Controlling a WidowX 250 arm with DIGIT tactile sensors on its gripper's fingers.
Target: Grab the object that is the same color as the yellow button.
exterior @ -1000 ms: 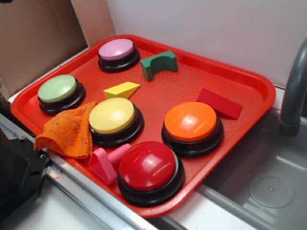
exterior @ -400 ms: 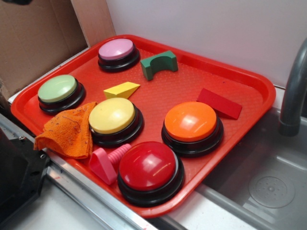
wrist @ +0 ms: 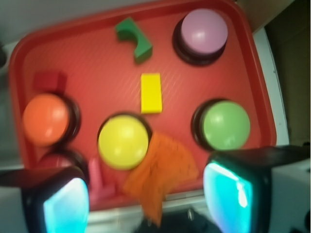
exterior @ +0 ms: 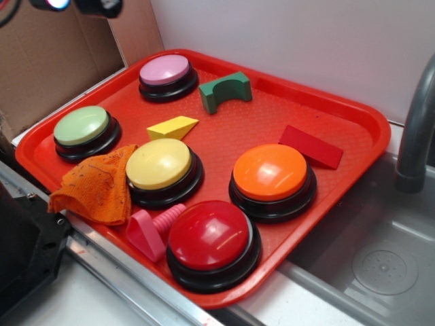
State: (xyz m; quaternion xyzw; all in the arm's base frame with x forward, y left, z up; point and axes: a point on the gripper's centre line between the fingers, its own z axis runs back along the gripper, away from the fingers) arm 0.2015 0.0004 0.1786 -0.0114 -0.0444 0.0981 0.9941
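The small yellow wedge block (exterior: 172, 128) lies on the red tray (exterior: 224, 142), just behind the yellow button (exterior: 158, 164). In the wrist view the yellow block (wrist: 151, 92) sits mid-tray above the yellow button (wrist: 123, 141). My gripper (wrist: 148, 204) is open and empty, high above the tray's near edge, far from the block. In the exterior view only a dark part of the arm (exterior: 81, 5) shows at the top left.
Also on the tray: a pink button (exterior: 165, 70), light green button (exterior: 81, 126), orange button (exterior: 270, 172), red button (exterior: 209, 236), green arch block (exterior: 225, 90), red wedge (exterior: 310, 147), orange cloth (exterior: 95, 185), pink peg piece (exterior: 151, 229). A sink (exterior: 370, 258) and faucet (exterior: 416, 129) are at right.
The arm has come into the exterior view at the top left. Nothing on the tray has moved.
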